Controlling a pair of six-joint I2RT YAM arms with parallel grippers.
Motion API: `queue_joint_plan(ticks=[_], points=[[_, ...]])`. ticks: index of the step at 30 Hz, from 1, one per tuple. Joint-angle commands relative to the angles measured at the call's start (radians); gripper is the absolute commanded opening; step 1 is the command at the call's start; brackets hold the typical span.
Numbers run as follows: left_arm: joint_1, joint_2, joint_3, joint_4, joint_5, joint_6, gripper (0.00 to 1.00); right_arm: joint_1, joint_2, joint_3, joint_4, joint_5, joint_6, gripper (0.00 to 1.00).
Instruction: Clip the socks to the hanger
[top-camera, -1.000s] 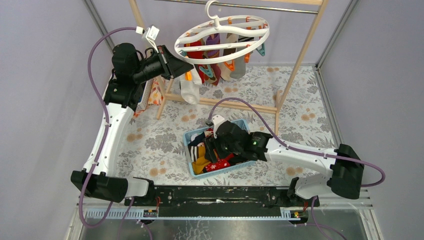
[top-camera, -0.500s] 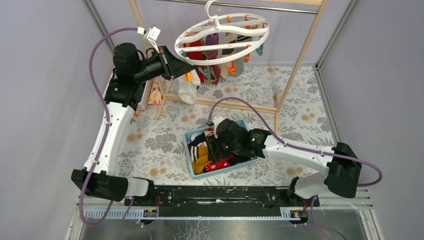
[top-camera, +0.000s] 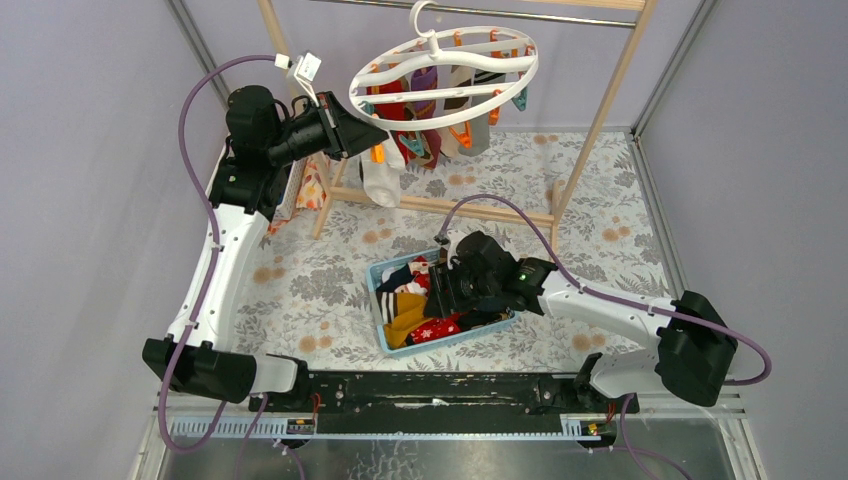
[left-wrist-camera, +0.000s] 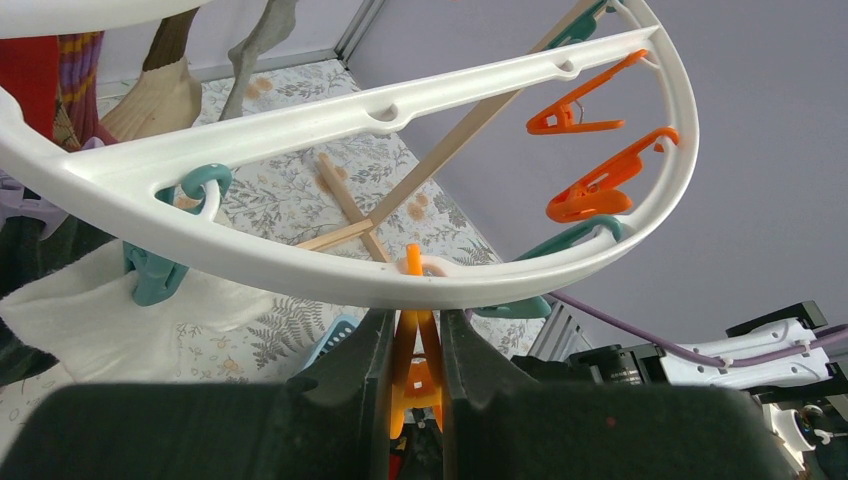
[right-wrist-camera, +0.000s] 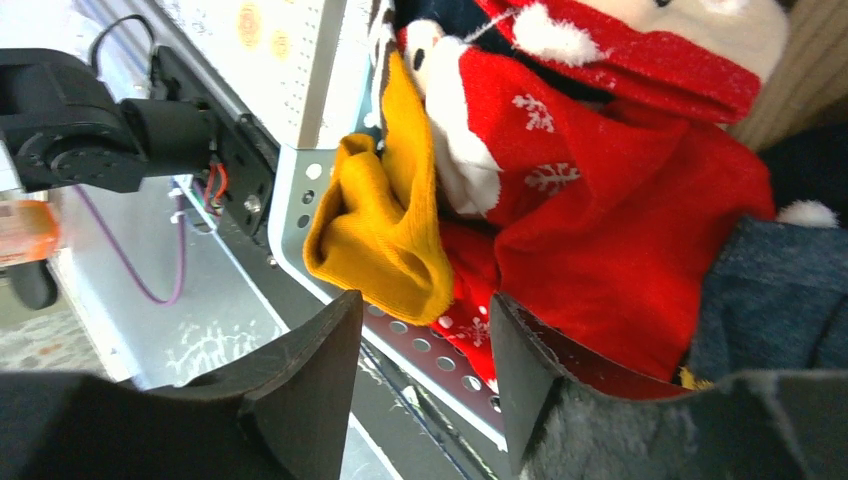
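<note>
On the floral tabletop (top-camera: 300, 290), soft, limp socks (top-camera: 415, 315) fill the blue basket (top-camera: 378, 305); pinch a bunched fold. Your right hand (right-wrist-camera: 422, 305) gapes above them; your left hand (left-wrist-camera: 410, 340) squeezes an orange clip (left-wrist-camera: 412, 365) on the hanger (left-wrist-camera: 300, 260).

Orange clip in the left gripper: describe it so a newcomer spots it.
At the back stands a wooden rail frame, and the round white hanger hangs from it. On its left rim in the top view, one orange clip points down. Unlike the other orange clips, which hang free, it sits pinched between the black fingers of the left gripper.
</note>
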Motion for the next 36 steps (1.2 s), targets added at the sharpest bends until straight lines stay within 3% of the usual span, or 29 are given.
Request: queue_joint_plan(ticks=[1,6,19,24,31,36], points=[[0.007,-0.002,0.021,-0.004,0.003,0.021,0.05,-0.031,0.016,0.015,0.143,-0.122,0.034,0.53],[0.009,-0.003,0.020,-0.006,0.000,0.034,0.05,-0.062,0.020,-0.013,0.254,-0.178,0.081,0.39],[0.018,-0.010,0.017,-0.011,0.013,0.042,0.04,-0.064,0.103,0.011,0.171,-0.192,0.047,0.38],[0.020,-0.011,0.012,-0.009,0.016,0.043,0.04,-0.065,0.077,0.062,0.147,-0.173,0.026,0.02],[0.021,-0.013,0.013,-0.011,0.016,0.045,0.04,-0.126,-0.022,0.183,-0.048,-0.117,-0.080,0.00],[0.021,-0.013,0.010,-0.006,0.016,0.042,0.04,-0.194,-0.110,0.100,-0.079,-0.104,-0.099,0.00]])
